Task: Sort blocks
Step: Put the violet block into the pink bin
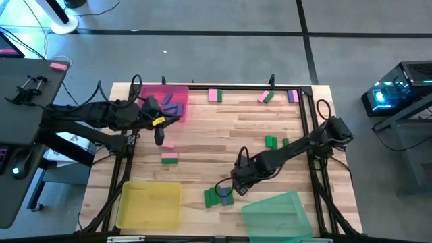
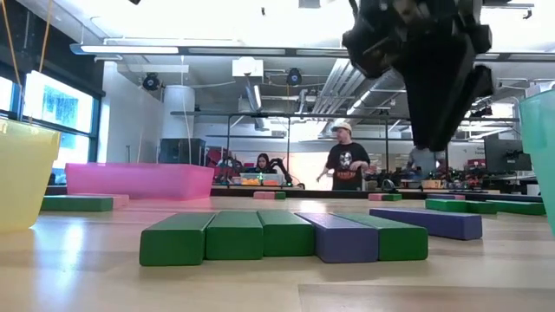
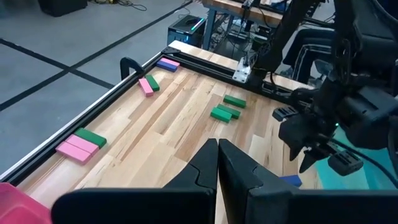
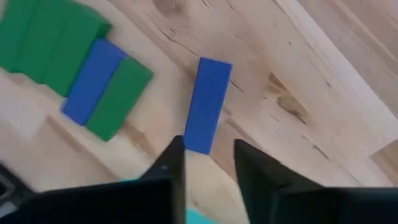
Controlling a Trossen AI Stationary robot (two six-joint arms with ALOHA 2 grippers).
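1. Your right gripper (image 1: 237,187) was hanging just above the tabletop near the front edge, right beside the green tray (image 1: 275,216). In its wrist view the fingers (image 4: 172,163) stood a little apart with nothing between them, and a single blue block (image 4: 207,104) lay flat on the wood just ahead of the tips. My read: it was lined up that way so the fingers could straddle the block's narrow sides.

2. Next to that loose blue block sat a tight row of blocks (image 2: 282,236), green ones with one purple-blue bar in the row, all lying flat and touching side to side. Probably why you went for the single first: it had free space around it, the packed row didn't.

3. Your left gripper (image 1: 159,138) was pinched fully shut and empty, parked just off the pink tray (image 1: 177,92) at the back left. The tray already had a few purple-blue blocks (image 1: 172,108) in it, so it looked like blues were going there, though I can't be sure of the colour rule.

4. The rest were scattered:
   - a pink and green pair (image 1: 169,157) mid-table on the left
   - a pink block (image 1: 214,95) along the far rail
   - a pink and green pair (image 1: 265,98) along the far rail
   - a purple one (image 1: 293,96) along the far rail
   - three green blocks (image 1: 271,142) right of centre.

5. The yellow tray (image 1: 150,205) at front left looked empty, so I'd say you were early in the sort.
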